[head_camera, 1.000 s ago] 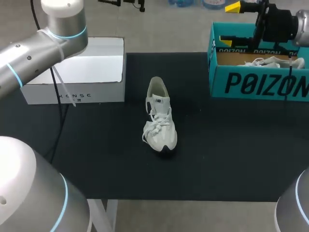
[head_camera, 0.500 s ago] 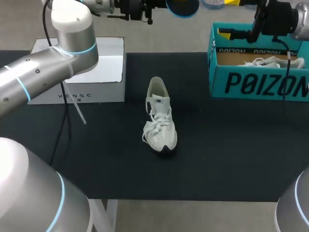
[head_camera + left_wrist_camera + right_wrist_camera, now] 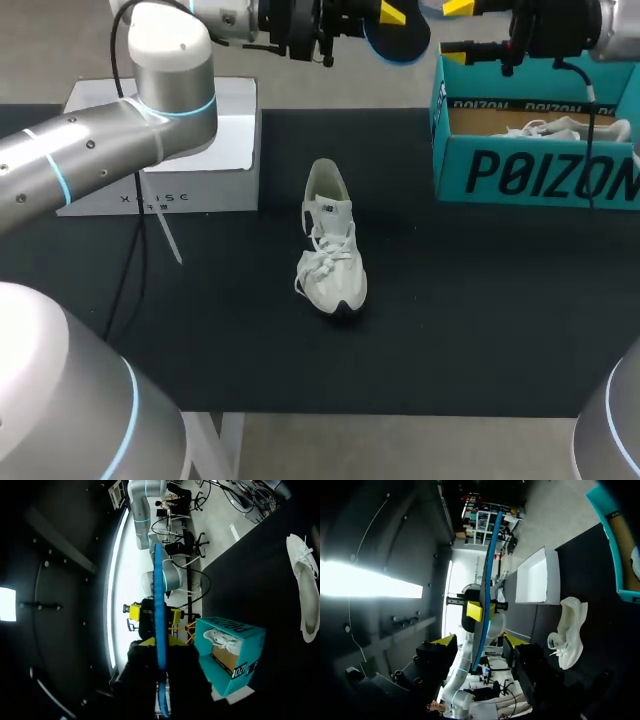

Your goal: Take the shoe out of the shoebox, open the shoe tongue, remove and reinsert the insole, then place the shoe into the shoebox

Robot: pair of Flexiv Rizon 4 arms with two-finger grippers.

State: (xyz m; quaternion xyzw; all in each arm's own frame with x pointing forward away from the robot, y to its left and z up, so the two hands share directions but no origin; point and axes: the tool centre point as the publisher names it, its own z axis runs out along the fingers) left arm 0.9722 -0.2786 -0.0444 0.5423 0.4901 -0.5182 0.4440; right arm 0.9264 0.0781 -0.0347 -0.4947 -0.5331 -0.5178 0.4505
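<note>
A blue insole point(image 3: 398, 38) hangs in the air past the table's far edge, left of the teal shoebox point(image 3: 540, 175). My left gripper point(image 3: 385, 15) is shut on it; in the left wrist view the insole point(image 3: 160, 630) stands edge-on between the yellow tips. My right gripper point(image 3: 455, 10) faces it from the right. In the right wrist view the insole point(image 3: 485, 580) sits between my right gripper's point(image 3: 477, 642) open fingers, with a gap on each side. A white shoe point(image 3: 332, 250) stands upright mid-table, toe towards the front. A second white shoe point(image 3: 550, 128) lies in the shoebox.
A white box point(image 3: 165, 150) stands at the back left of the black tabletop. My left arm point(image 3: 100, 150) crosses above it. The shoebox fills the back right corner.
My left arm has swung in from the left, carrying the blue insole to the right gripper. My right gripper has shifted left and slightly up to meet it. The shoe has not moved.
</note>
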